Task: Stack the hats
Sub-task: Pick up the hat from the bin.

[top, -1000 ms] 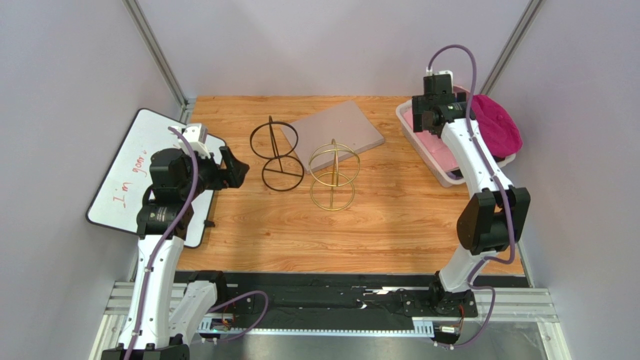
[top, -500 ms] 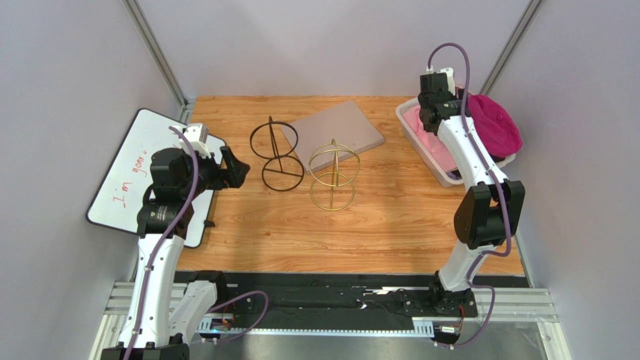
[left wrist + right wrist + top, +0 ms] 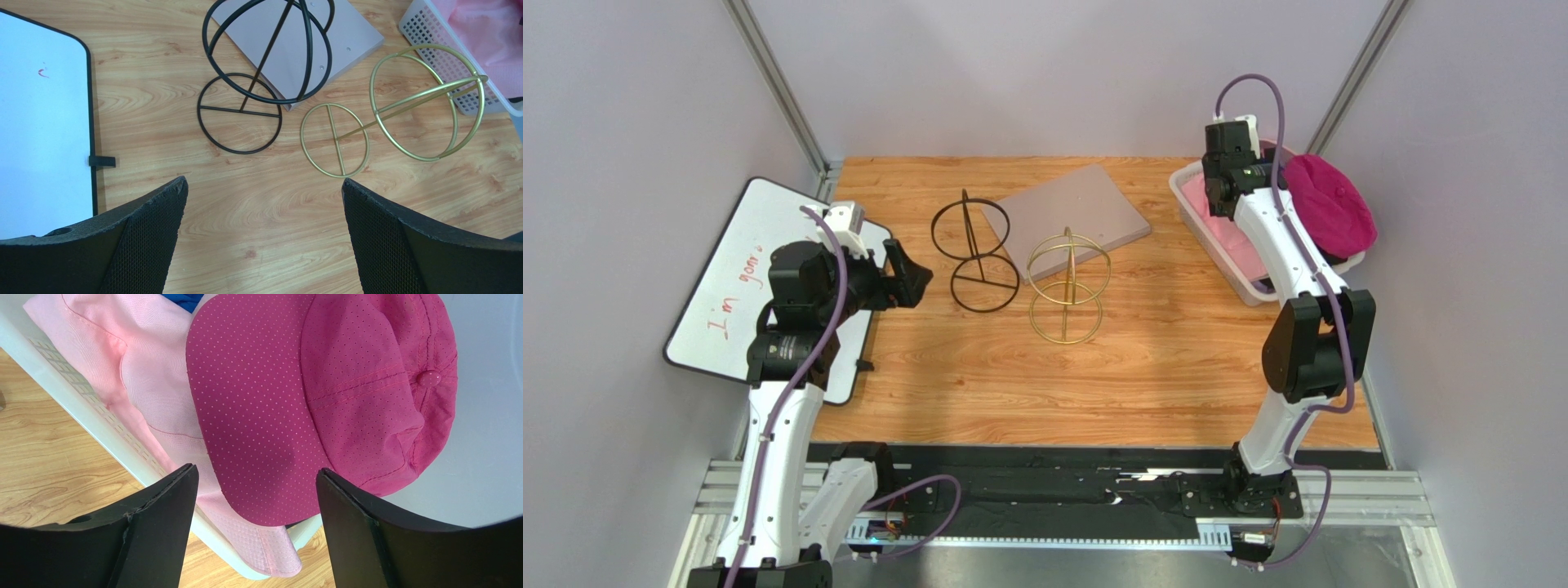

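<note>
A magenta baseball cap (image 3: 1333, 202) lies on top of the pile in the white mesh basket (image 3: 1225, 251) at the back right. In the right wrist view the magenta cap (image 3: 331, 398) overlaps a pink bucket hat (image 3: 129, 361), with a bit of blue hat (image 3: 187, 300) behind. My right gripper (image 3: 255, 478) is open and empty, hovering above the cap's brim; in the top view the right gripper (image 3: 1228, 165) hangs over the basket. My left gripper (image 3: 263, 190) is open and empty above bare table; in the top view the left gripper (image 3: 906, 276) is at the left.
A black wire frame (image 3: 972, 251) and a gold wire frame (image 3: 1068, 284) stand mid-table, with a grey board (image 3: 1075, 214) behind them. A whiteboard (image 3: 738, 288) lies at the left edge. The right wall stands close beside the basket.
My right arm has shifted slightly to the left over the basket. The left arm has not moved.
</note>
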Action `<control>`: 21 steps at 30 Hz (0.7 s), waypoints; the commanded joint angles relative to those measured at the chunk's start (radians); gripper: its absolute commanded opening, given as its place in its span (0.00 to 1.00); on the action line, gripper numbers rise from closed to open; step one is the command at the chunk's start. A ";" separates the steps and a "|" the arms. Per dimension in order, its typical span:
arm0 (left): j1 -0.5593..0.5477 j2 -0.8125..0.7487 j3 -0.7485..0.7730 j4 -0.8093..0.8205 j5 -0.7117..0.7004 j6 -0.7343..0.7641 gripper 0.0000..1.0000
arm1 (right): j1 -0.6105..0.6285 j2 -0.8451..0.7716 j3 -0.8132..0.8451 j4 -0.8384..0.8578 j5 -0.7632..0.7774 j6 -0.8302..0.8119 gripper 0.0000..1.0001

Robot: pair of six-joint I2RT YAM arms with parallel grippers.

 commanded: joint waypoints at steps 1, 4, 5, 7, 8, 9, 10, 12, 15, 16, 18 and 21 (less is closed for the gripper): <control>-0.002 -0.003 0.000 0.014 0.019 0.009 1.00 | 0.002 -0.008 0.029 0.008 0.023 0.002 0.74; -0.002 -0.006 -0.001 0.014 0.018 0.009 1.00 | 0.000 0.005 0.022 0.002 0.075 0.007 0.74; -0.002 -0.004 -0.001 0.014 0.018 0.007 1.00 | 0.002 0.006 0.020 0.005 0.086 0.008 0.74; -0.002 -0.006 -0.001 0.014 0.018 0.007 1.00 | 0.002 0.005 0.012 0.008 0.120 0.010 0.74; -0.004 -0.006 -0.001 0.013 0.018 0.007 1.00 | 0.002 0.003 0.009 0.012 0.132 0.010 0.74; -0.004 -0.007 -0.001 0.014 0.018 0.007 1.00 | 0.002 0.002 0.005 0.012 0.156 0.010 0.74; -0.002 -0.007 -0.001 0.014 0.018 0.007 1.00 | 0.002 -0.003 0.002 0.014 0.167 0.007 0.73; -0.002 -0.007 -0.001 0.014 0.018 0.007 1.00 | 0.002 -0.004 -0.003 0.023 0.180 0.000 0.73; -0.004 -0.007 -0.001 0.014 0.018 0.007 1.00 | 0.002 0.003 -0.020 0.029 0.173 -0.007 0.73; -0.002 -0.010 -0.003 0.014 0.016 0.007 1.00 | 0.002 0.005 -0.031 0.029 0.173 -0.004 0.74; -0.004 -0.011 -0.003 0.013 0.019 0.007 1.00 | 0.000 0.012 -0.041 0.037 0.181 -0.001 0.75; -0.002 -0.010 -0.003 0.016 0.022 0.007 1.00 | 0.002 0.020 -0.057 0.045 0.189 0.005 0.76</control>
